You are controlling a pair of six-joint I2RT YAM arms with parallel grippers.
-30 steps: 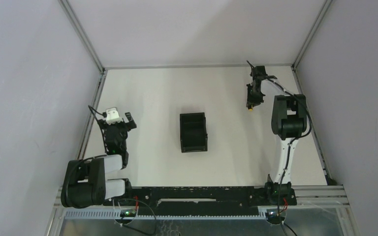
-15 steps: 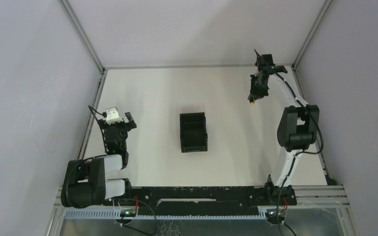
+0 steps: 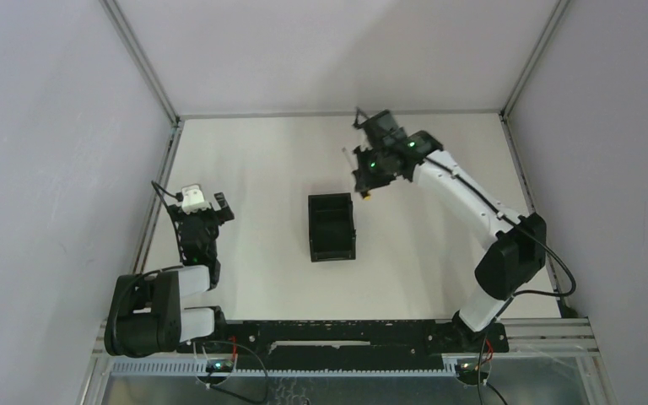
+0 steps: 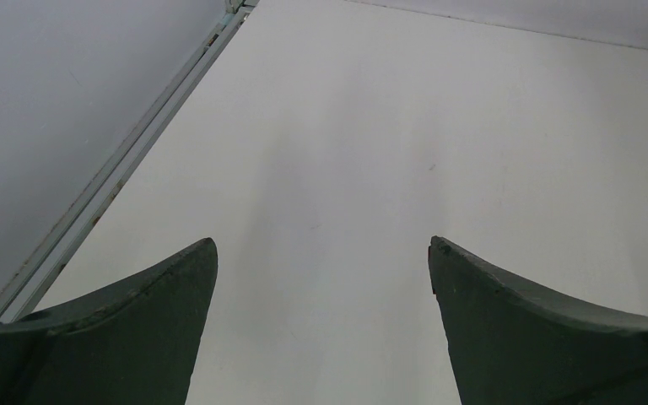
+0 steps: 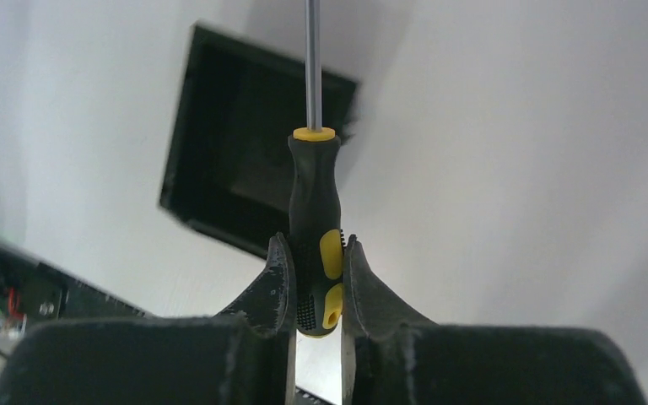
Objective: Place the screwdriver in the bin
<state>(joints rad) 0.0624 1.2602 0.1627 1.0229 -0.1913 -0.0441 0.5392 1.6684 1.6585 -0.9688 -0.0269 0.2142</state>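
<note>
Right wrist view: the screwdriver is clamped by the lower part of its handle between the two fingers of the right gripper. The shaft runs straight away from the camera and out of the top of the frame, crossing the nearest corner of the bin.

In the top external view the right gripper hangs just beyond the bin's far right corner, not yet over its opening. The handle's yellow butt shows just beside that corner.

The step in hand, as I judge it, is the carry to the bin. To do it well, the arm should bring the whole tool over the middle of the opening, not just the tip. It should then turn or lower the tool so that its length lies along the bin's longer side, and only then part the fingers. Released from where it is now, the tool would likely strike the rim or land on the table. A low release would also keep it from bouncing out.

The screwdriver is slim. Its thin grey metal shaft meets a yellow collar at the top of a black handle. That handle carries yellow inlays and a ribbed grip patch near the butt.

The left gripper is spread wide, holding nothing, over bare table well to the left of the bin.
</note>
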